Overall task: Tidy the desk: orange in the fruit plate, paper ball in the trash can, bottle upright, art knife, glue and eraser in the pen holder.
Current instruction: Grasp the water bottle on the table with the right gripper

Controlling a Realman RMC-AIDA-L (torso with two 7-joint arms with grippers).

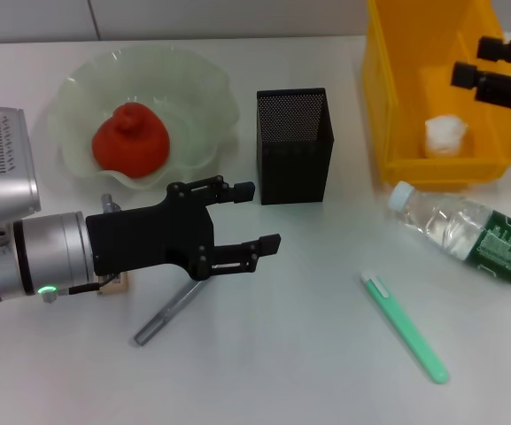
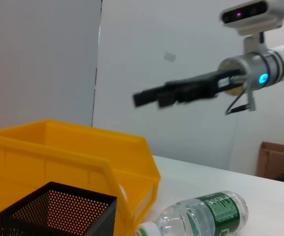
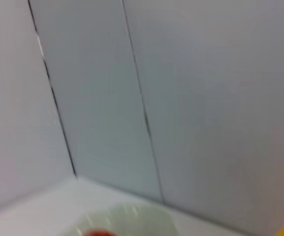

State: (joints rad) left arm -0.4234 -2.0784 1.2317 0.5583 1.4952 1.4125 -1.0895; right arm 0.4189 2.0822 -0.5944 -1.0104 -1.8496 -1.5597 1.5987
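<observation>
Art knife (image 1: 168,316), a slim grey stick with a darker end, is seen lying slantwise at the lower left of the worktop (image 1: 290,354), partly covered by the left hand (image 1: 251,217), whose fingers are spread wide and empty. The black mesh pen holder (image 1: 295,146) stands above it at centre. The right hand (image 1: 481,62) is held over the yellow trash can (image 1: 388,106) at the upper right; it is partly open.

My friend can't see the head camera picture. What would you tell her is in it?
The left tool, open and empty, hovers over a grey art knife on a white desk. Behind it, an orange sits in a green fruit plate, beside a black pen holder. At right, a paper ball lies in the yellow trash can, with a fallen bottle and green stick nearby.
</observation>
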